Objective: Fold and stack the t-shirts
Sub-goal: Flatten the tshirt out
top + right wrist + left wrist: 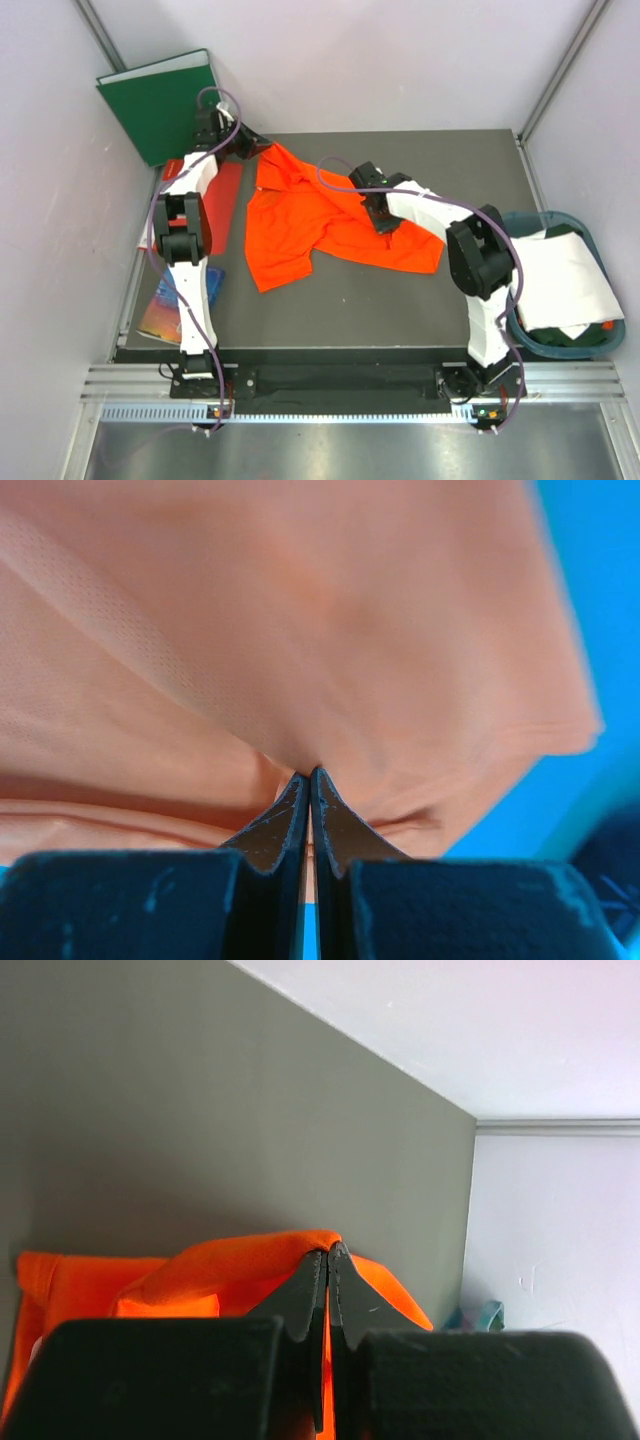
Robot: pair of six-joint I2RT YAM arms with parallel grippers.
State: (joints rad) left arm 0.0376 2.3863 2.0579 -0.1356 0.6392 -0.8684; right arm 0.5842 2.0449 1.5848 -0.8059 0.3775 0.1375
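Observation:
The bright orange t-shirt (310, 215) lies crumpled and partly spread on the dark table (400, 300). My left gripper (264, 152) is shut on its far left corner, and in the left wrist view the fingertips pinch a raised fold of orange cloth (240, 1260). My right gripper (387, 226) is shut on the shirt near its middle right. In the right wrist view the cloth (300, 630) looks pale orange and is drawn up into the closed gripper (309, 776). The white t-shirt (562, 280) lies in a basket at the right.
A teal basket (530, 222) stands off the table's right edge. A green binder (160, 100) leans at the back left. A red folder (226, 195) and a colourful booklet (172, 308) lie along the left edge. Walls close in on both sides.

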